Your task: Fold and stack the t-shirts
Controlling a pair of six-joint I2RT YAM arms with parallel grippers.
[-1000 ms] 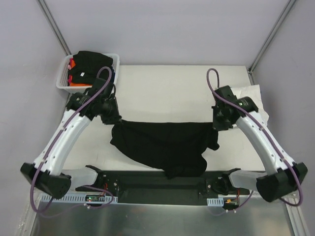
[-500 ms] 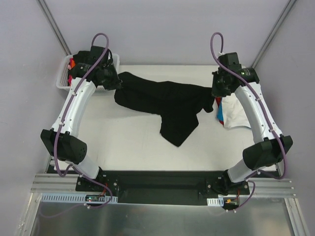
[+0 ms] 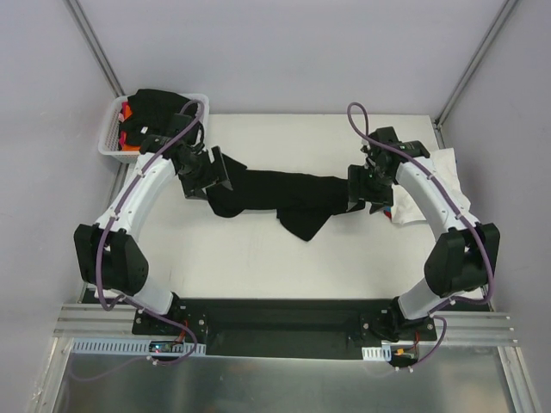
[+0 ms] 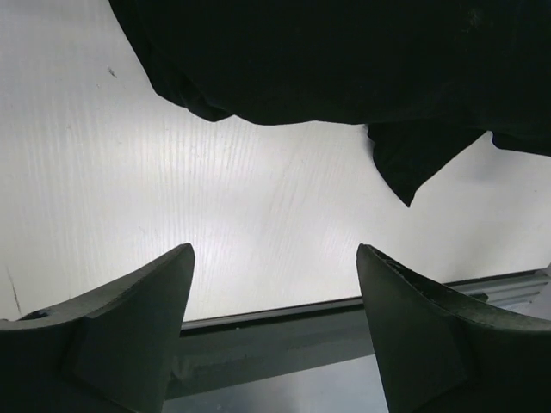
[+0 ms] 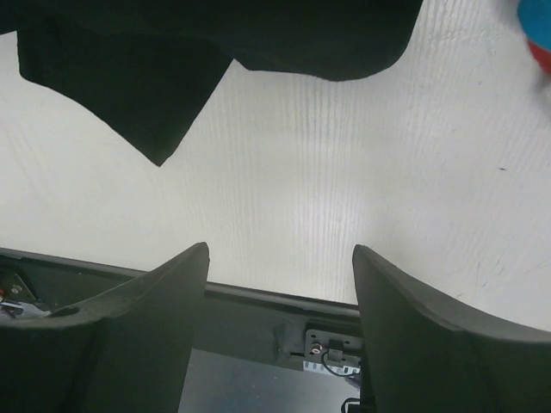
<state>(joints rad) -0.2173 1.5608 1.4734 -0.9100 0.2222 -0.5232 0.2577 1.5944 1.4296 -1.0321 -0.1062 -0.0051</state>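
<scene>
Lying bunched on the surface (image 3: 284, 267), black shirt (image 3: 284, 196): soft, light, droopy. Left gripper (image 4: 274, 249) and right gripper (image 5: 280, 249) both agape, empty. You'd best pinch its outer corners.

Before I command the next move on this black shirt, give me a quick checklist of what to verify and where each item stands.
1. The left gripper open and empty: ok.
2. The right gripper open and empty: ok.
3. The black shirt wholly on the table: ok.
4. The black shirt spread flat for folding: not ok. It lies bunched in a band between the two arms, with a flap pointing toward the near edge.
5. The black shirt apart from the white shirt at the right: cannot tell, because the right arm covers that spot.
</scene>
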